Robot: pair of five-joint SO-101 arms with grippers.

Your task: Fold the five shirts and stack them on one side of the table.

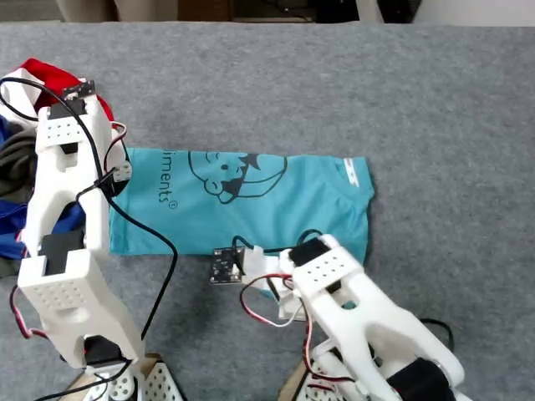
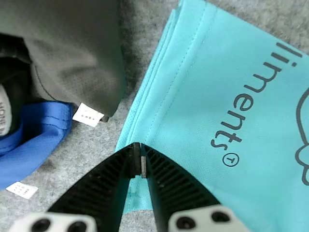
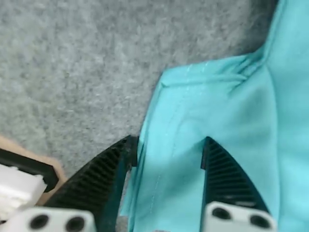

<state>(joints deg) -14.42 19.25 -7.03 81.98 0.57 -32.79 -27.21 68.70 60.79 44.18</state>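
left claw (image 2: 137, 166) hovers shut over smooth teal shirt (image 2: 231, 96) hem | right claw (image 3: 169, 145) spread, seemingly astride sleeve edge

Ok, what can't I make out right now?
- Shirt pile: high view, the left arm covers it and the frame edge cuts it off; shirt count unclear.
- Left end effector: left wrist view, its shut fingers hide part of the teal shirt hem below them.
- Right end effector: right wrist view, open at the teal hem; cloth hides whether a finger is underneath.
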